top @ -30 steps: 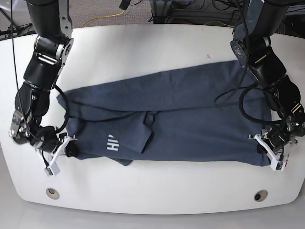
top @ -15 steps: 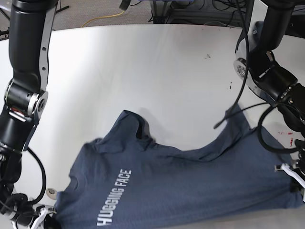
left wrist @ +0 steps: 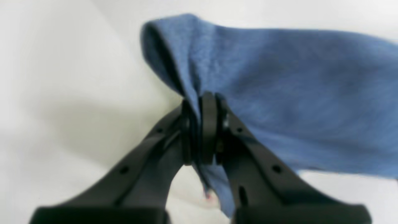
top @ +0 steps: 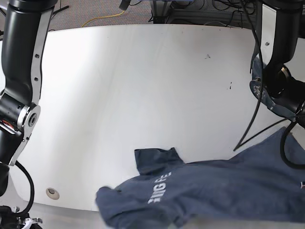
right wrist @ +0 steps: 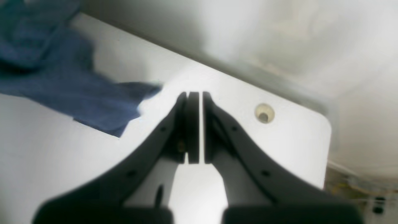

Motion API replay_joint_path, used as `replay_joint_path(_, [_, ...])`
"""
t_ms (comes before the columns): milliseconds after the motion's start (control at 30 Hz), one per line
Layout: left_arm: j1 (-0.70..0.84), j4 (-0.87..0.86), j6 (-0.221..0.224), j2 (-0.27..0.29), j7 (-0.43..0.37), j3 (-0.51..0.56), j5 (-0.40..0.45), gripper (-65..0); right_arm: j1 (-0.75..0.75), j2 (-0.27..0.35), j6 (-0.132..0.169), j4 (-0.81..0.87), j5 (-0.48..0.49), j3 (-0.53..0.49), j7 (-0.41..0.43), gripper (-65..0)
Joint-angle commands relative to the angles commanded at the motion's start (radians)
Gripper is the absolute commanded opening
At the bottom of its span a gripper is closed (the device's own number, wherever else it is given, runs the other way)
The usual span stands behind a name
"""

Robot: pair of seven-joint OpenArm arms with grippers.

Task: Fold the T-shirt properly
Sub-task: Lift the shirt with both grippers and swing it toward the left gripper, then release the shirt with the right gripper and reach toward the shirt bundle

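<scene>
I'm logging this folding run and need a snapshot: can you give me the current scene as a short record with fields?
garment: T-shirt, dark blue, bunched at the table's near edge
lettering: white print facing up, partly creased
left gripper: shut on a fold of the T-shirt's fabric
right gripper: shut, holding nothing, above bare table beside a loose corner of the cloth
table: white, mostly uncovered
fold state: not folded; cloth crumpled

White block lettering on T-shirt, crumpled, partly hidden; perhaps "…GING", not fully legible.
</scene>
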Motion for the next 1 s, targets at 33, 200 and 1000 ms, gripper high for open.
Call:
replay_joint_path(33, [0.032,0.037,0.0,0.002,0.0,0.0,0.0,-65.0,-0.031,0.002,0.0,0.009,0.02,0.011,0.0,-65.0])
replay_joint_path(200, [0.196,0.104,0.0,0.058,0.0,0.0,-0.002,-65.0,-0.238,0.034,0.0,0.069,0.133,0.015,0.0,-65.0])
replay_joint_path(1000, [0.786,0.166,0.0,-0.012,-0.005,-0.288,0.0,-65.0,-0.755,-0.157,-0.048,0.16,0.146,-0.166,0.39,-17.6])
